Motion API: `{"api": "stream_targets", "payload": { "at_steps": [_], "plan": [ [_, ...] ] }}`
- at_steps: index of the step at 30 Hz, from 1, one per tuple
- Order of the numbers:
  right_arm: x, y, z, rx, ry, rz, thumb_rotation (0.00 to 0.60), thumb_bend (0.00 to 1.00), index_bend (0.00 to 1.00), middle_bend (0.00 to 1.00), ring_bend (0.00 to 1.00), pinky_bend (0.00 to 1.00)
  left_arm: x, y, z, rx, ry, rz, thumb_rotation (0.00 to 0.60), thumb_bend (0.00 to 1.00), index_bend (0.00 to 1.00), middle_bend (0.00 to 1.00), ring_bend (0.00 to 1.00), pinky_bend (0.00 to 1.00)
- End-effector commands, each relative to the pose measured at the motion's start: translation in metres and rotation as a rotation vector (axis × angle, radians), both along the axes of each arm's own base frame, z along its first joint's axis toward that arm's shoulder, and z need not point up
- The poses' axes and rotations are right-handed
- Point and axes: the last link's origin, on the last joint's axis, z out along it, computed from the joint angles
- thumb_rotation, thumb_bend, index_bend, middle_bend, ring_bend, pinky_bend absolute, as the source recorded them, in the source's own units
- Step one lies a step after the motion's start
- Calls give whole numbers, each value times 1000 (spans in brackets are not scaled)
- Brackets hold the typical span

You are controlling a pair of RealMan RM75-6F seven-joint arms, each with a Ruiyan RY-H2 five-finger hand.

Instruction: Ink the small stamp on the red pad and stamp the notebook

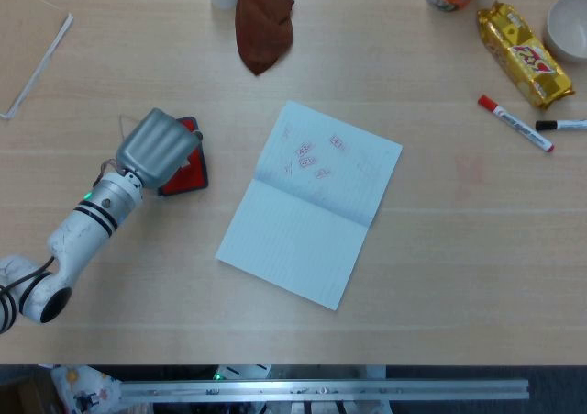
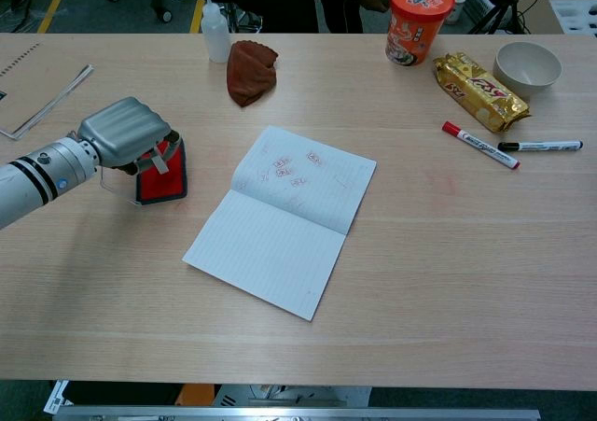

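the left hand (image 2: 126,133) hung over the red pad (image 2: 160,181) at the left side of the table (image 2: 448,253), its fingers curled down toward the pad's surface. a small pale thing showed under the fingertips in the chest view, likely the small stamp (image 2: 159,162), so the hand seemed to be pinching it – though the back of the hand hid the grip, and whether the stamp face was touching the ink could not be told. the right hand was in neither view.

the notebook (image 1: 307,203) lay open just to the right of the pad, tilted on the table, with a cluster of red marks (image 1: 312,155) already on its upper page. judged from that, the step in hand was inking, with the carry to the page to come.

the risks from here looked plain enough. the pad sat in a shallow clear case that looked light; a stamp pressed off-centre or lifted fast could drag or tip it, since nothing else held it down. a thin pinch could let the stamp twist, giving a partial or smeared print. the notebook was loose too – a slanted press could slide it or crease the page. the rust-brown cloth (image 1: 264,26), squeeze bottle (image 2: 215,31), markers (image 1: 515,123), snack packet (image 1: 524,53), cup (image 2: 416,21) and bowl (image 2: 527,65) lay well apart from that path.
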Motion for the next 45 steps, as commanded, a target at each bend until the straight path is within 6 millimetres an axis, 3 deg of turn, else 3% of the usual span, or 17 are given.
{"api": "stream_targets", "payload": {
  "at_steps": [1, 9, 16, 25, 33, 40, 45],
  "plan": [
    [0, 0, 0, 0, 0, -1, 600, 369, 260, 393, 311, 412, 0, 0, -1, -1, 1, 1, 600, 380, 582, 990, 1000, 1000],
    [-1, -1, 0, 0, -1, -1, 600, 369, 261, 393, 311, 411, 4, 0, 1, 9, -12, -11, 600, 379, 587, 990, 1000, 1000],
    [0, -1, 0, 2, -4, 4, 600, 369, 260, 393, 311, 412, 20, -5, 22, 48, -80, -55, 600, 380, 586, 990, 1000, 1000],
    [1, -4, -3, 13, -8, 11, 600, 368, 260, 393, 311, 412, 55, -47, 32, 23, -145, -182, 600, 379, 585, 990, 1000, 1000],
    [-2, 0, 1, 4, -7, 4, 600, 368, 260, 393, 311, 412, 84, -85, 22, -17, -190, -268, 600, 380, 585, 990, 999, 1000],
    [-5, 5, 5, -4, -8, -4, 600, 368, 260, 393, 311, 412, 86, -112, 4, -39, -193, -294, 600, 380, 586, 990, 999, 1000],
    [-5, 6, 4, -1, -9, -7, 600, 369, 261, 393, 311, 412, 81, -120, -7, -53, -181, -292, 600, 380, 586, 990, 999, 1000]
  ]
}}
